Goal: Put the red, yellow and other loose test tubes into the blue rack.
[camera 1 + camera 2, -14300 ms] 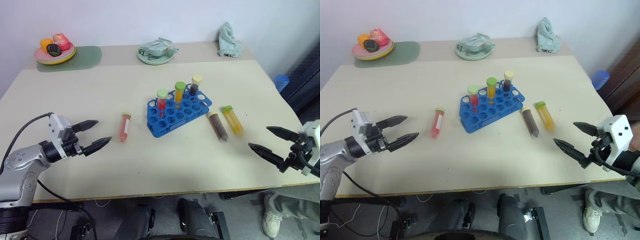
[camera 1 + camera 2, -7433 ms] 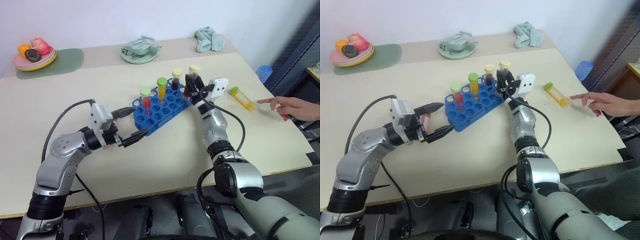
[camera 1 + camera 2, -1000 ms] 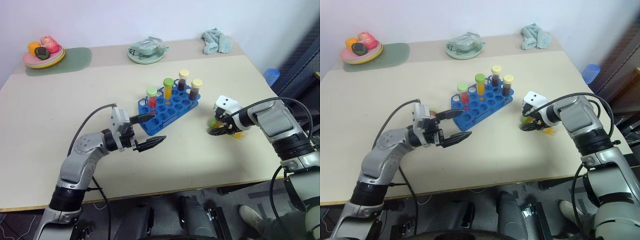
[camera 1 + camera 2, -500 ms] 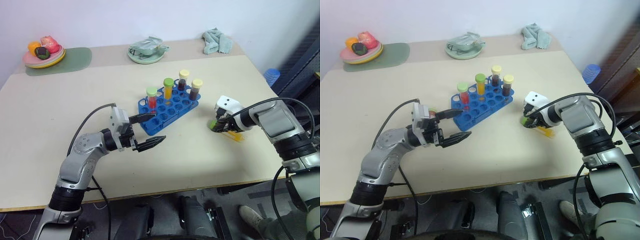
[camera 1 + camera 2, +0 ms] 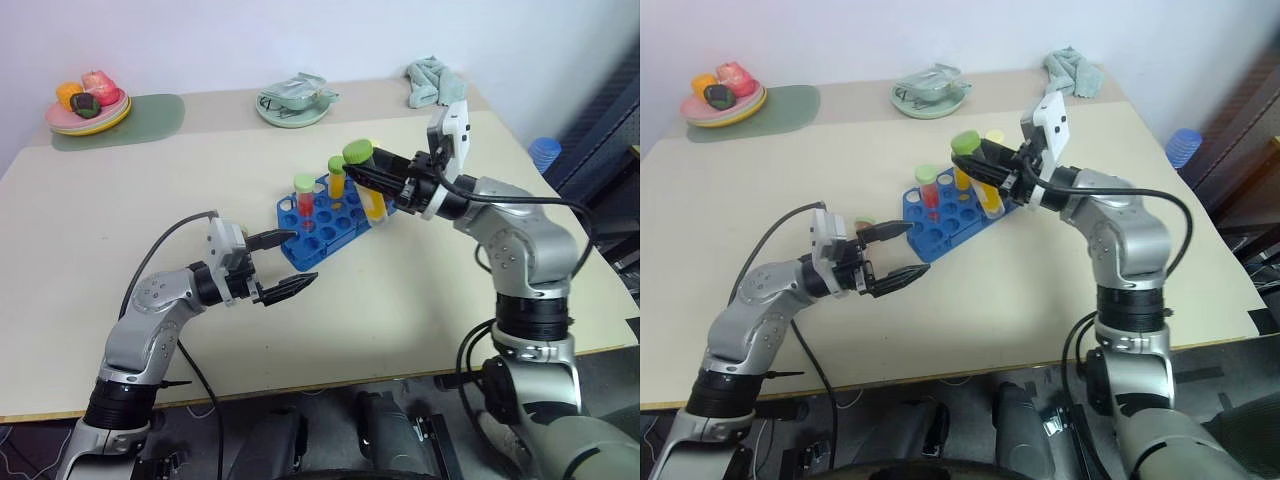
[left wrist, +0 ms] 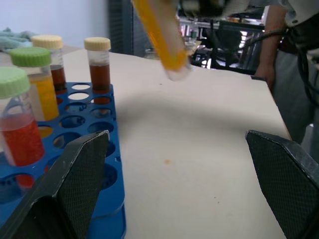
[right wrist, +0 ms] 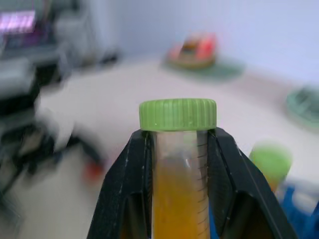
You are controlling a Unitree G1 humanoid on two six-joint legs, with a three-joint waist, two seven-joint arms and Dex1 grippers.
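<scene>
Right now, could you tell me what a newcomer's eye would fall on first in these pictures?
Most striking is the yellow test tube with its green cap, clamped in the right tool and held in the air above the blue rack at mid-table. Next come the capped tubes standing in that rack, among them the red tube. The left tool hangs open just in front of the rack.
</scene>
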